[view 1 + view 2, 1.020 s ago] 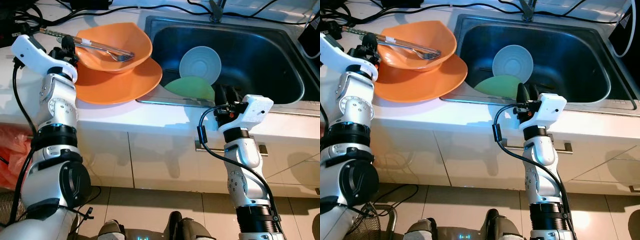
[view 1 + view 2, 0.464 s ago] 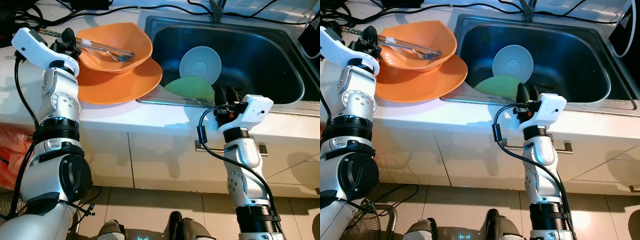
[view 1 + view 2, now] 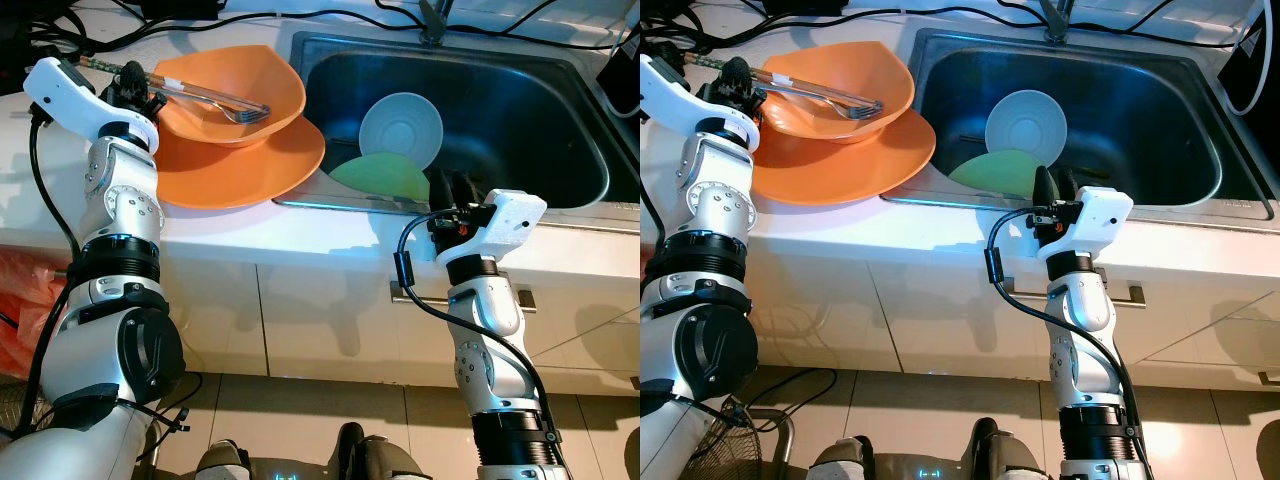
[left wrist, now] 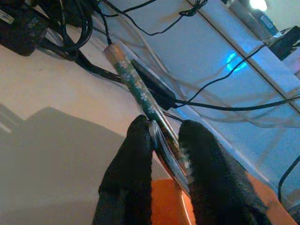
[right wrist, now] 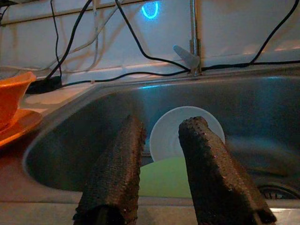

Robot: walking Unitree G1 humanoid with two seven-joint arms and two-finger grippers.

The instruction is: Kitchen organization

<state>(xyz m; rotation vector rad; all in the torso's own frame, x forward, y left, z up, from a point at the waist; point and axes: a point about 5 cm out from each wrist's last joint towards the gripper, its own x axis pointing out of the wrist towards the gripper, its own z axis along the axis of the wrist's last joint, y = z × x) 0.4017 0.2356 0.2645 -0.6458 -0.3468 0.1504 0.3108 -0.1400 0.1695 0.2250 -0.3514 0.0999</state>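
Early stage: left gripper [image 4: 161,140] clamped on fork [image 3: 205,95] handle in orange bowl [image 3: 262,75]; right gripper [image 5: 161,154] apart, idle at sink [image 3: 560,90]; dishes unsorted.

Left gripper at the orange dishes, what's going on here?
The left gripper is closed on the metal handle of a fork lying across the orange bowl, which sits on an orange plate on the counter beside the sink. The fork's tines rest inside the bowl. The right gripper hangs open at the sink's front edge, holding nothing, pointed at a white bowl and a green plate in the basin.
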